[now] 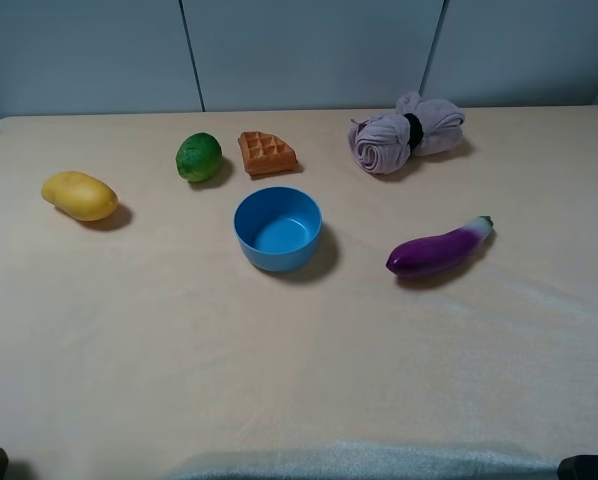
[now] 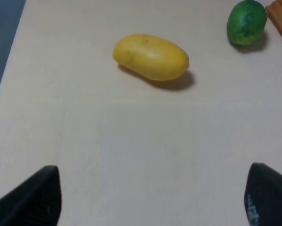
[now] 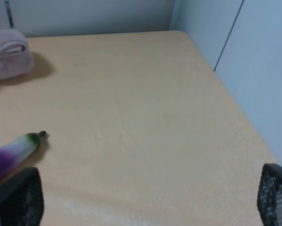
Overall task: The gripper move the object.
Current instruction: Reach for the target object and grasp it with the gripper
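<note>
Progress on the move looks to us like none at all. The pale mauve-grey rolled cloth towel (image 1: 407, 133), cinched by a black band round its middle, lies at the far right of the pale beige worktop (image 1: 299, 370), near the back edge, with nothing touching it. We judge that everything is left to do: the reach, the grasp, the lift and the setting down. The task names no destination, so we cannot say where the towel ought to go.

The right jaws stand spread wide in the right wrist view, with only bare worktop between them, and hold nothing. The towel shows well ahead of them and off to one side. The glossy purple eggplant (image 1: 439, 250) with its green stalk end lies much nearer to them. The left jaws are likewise wide apart and empty, well short of the smooth yellow mango-shaped fruit (image 2: 150, 56).

We find one container on the worktop, a round blue plastic bowl (image 1: 278, 228) near the middle. Its bare blue bottom shows, and nothing is in it. The round green lime (image 1: 199, 157) and the orange-brown waffle piece (image 1: 267, 152) sit just behind it, apart from it and from each other. The eggplant lies to its right, clear of the rim.
</note>
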### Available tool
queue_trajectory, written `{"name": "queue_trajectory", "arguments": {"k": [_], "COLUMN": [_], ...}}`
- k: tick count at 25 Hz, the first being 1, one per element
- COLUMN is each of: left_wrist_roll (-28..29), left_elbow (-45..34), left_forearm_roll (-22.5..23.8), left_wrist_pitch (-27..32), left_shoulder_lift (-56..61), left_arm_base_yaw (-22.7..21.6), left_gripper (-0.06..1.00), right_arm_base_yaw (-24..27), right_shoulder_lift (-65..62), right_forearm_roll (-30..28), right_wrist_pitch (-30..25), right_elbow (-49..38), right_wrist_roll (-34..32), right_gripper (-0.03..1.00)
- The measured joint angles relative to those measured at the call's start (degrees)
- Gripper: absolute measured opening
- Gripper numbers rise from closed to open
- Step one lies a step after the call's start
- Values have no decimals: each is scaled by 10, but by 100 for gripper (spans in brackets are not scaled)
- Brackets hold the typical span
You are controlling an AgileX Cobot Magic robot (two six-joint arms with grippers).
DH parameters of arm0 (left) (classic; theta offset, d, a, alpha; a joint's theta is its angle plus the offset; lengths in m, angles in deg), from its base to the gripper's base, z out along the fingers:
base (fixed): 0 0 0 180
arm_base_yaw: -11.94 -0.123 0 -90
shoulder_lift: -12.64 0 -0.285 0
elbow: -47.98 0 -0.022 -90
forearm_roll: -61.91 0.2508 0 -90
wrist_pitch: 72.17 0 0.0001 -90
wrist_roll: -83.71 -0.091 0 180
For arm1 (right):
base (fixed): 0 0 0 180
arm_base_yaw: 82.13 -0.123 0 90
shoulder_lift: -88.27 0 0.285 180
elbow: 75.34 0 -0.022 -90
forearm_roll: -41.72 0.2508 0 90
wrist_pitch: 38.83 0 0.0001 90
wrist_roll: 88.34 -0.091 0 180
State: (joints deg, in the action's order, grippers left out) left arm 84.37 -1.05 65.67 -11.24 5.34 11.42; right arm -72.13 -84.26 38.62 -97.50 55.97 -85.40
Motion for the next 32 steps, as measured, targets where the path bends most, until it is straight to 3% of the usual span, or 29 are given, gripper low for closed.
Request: {"name": "queue_trajectory", "arguments": {"k": [32], "left_wrist_roll": [0], "left_elbow": [0], "left_forearm_roll": [0], "left_wrist_pitch": [0], "left_shoulder_lift": [0], "left_arm_base_yaw": [0], "left_gripper": [85], "right_arm_base_yaw": [0], "right_shoulder_lift": [0], "right_forearm_roll": [0], "right_wrist_pitch": [0], "right_elbow": [0], "right_wrist_roll": [0], "right_gripper": [69]}}
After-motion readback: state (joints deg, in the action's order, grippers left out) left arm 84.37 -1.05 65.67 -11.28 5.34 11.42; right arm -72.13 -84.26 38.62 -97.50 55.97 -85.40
